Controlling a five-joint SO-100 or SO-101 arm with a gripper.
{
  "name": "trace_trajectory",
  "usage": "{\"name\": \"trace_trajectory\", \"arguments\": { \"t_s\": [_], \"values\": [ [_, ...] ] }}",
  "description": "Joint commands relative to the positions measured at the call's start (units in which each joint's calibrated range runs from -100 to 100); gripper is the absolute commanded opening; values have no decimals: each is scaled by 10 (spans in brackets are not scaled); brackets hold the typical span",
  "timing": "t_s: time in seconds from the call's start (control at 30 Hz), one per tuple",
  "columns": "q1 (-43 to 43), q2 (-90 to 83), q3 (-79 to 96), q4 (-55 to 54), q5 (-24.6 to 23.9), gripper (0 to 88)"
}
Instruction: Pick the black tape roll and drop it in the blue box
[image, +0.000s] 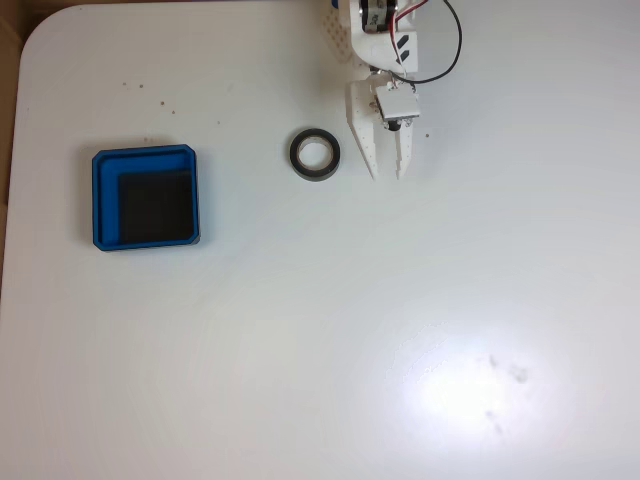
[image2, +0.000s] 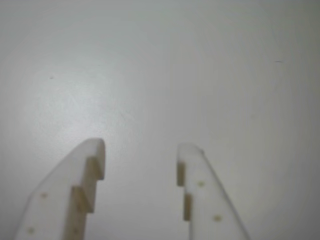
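Note:
The black tape roll (image: 315, 155) lies flat on the white table near the top centre of the fixed view, its pale core and open centre showing. Just to its right, my white gripper (image: 386, 176) hangs open and apart from the roll, fingertips pointing toward the bottom of the picture. Far left in the same view sits the blue box (image: 103, 200), a shallow tray with a black floor and nothing inside. In the wrist view the gripper (image2: 142, 149) has both white notched fingers (image2: 75, 195) spread over bare table, with nothing between them.
The white table (image: 320, 330) stretches wide below the roll and box, with a bright glare patch at lower right. The arm's base and red and black wires (image: 450, 50) stand at the top edge. Small dark specks dot the upper left.

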Motion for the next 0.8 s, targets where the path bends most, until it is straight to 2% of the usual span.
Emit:
{"name": "trace_trajectory", "arguments": {
  "t_s": [0.0,0.77],
  "values": [
    [-1,-3,8,-8,2,71],
    [3,-3,8,-8,3,71]
  ]
}}
